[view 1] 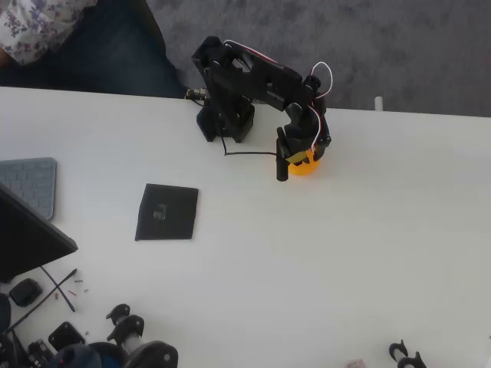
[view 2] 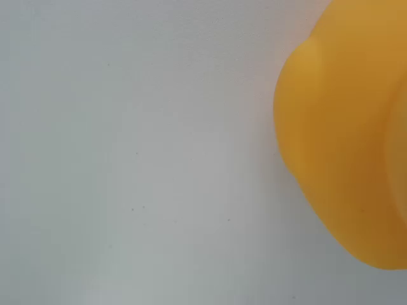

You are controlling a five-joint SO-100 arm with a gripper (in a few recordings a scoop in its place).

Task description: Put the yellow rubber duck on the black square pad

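Observation:
The yellow rubber duck [view 1: 307, 167] sits on the white table just right of centre, partly hidden under the black arm. My gripper [view 1: 301, 159] hangs over it, open, with one black finger [view 1: 282, 165] standing just left of the duck and the other side by the duck's upper right. In the wrist view the duck [view 2: 346, 146] is a big orange-yellow bulge at the right edge, very close, with bare table to its left. The black square pad [view 1: 167, 211] lies flat well to the left of the duck, with a small greyish mark near its centre.
The arm's base [view 1: 226, 115] stands at the table's far edge. A grey keyboard [view 1: 31, 184] and a dark laptop corner [view 1: 27, 238] lie at the left edge. Small black parts [view 1: 126, 330] and cables crowd the lower left. A person sits behind the table at upper left.

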